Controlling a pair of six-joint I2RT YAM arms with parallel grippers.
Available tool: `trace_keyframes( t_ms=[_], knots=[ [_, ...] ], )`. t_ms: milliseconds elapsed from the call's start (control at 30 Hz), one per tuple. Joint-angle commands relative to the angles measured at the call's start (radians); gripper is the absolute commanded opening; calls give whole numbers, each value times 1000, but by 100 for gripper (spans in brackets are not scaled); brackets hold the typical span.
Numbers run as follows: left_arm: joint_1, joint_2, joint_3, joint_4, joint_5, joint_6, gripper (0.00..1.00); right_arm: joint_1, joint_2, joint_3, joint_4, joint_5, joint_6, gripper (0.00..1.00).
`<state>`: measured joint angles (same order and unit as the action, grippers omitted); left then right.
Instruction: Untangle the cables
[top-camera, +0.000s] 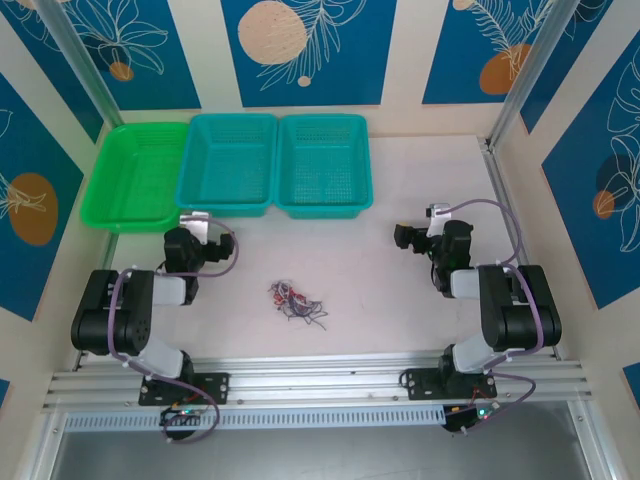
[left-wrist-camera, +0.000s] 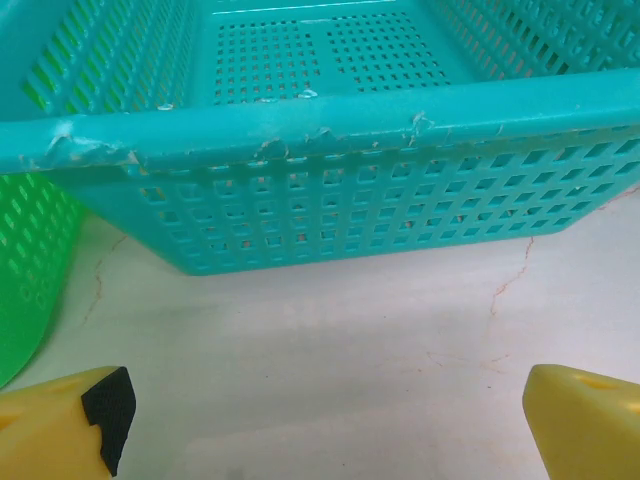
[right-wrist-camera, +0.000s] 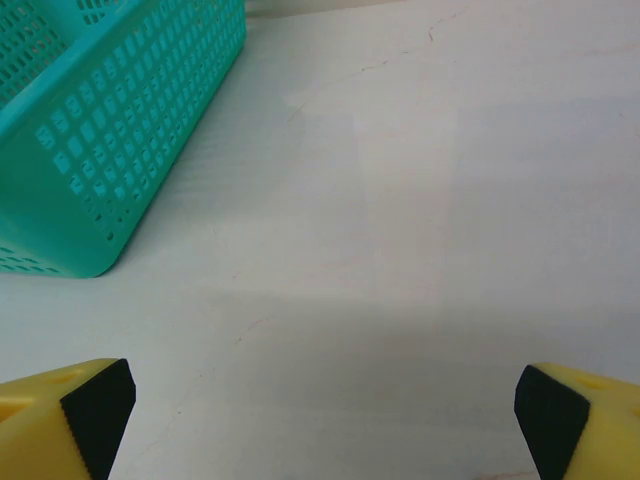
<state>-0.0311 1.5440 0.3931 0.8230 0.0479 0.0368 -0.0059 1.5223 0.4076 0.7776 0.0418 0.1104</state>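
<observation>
The cables (top-camera: 296, 301) lie in one small tangled heap of reddish-brown, whitish and dark thin wires on the table, near the front, between the two arms. My left gripper (top-camera: 193, 226) sits left and behind the heap, facing the baskets. In the left wrist view this gripper (left-wrist-camera: 325, 430) is open, its yellow fingers (left-wrist-camera: 60, 425) wide apart over bare table. My right gripper (top-camera: 408, 237) is to the right of the heap and apart from it. It (right-wrist-camera: 322, 420) is open too, with nothing between its fingers (right-wrist-camera: 580, 420).
Three mesh baskets stand in a row at the back: a green one (top-camera: 135, 175) and two teal ones (top-camera: 230, 160) (top-camera: 322, 160). The teal basket wall (left-wrist-camera: 330, 140) is close ahead of the left gripper, beside the green basket (left-wrist-camera: 25, 270). A teal basket corner (right-wrist-camera: 100, 130) stands left of the right gripper.
</observation>
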Motion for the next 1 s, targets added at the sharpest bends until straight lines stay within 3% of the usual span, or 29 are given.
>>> trace_keyframes(
  t_ms=[0, 600, 733, 833, 967],
  knots=[
    [-5, -6, 1, 25, 9, 11, 100, 3, 0, 13, 20, -2, -21, 99],
    [-6, -5, 1, 25, 8, 9, 100, -20, -18, -3, 38, -44, -8, 99],
    [-6, -25, -24, 57, 4, 9, 100, -10, -221, -20, -111, 3, 11, 99],
    [-14, -131, -82, 62, -43, 1, 100, -2, -396, -64, -169, 86, 91, 99],
    [-27, -365, -39, -253, -177, -67, 100, 9, -657, 4, -537, 174, 253, 100]
  ],
)
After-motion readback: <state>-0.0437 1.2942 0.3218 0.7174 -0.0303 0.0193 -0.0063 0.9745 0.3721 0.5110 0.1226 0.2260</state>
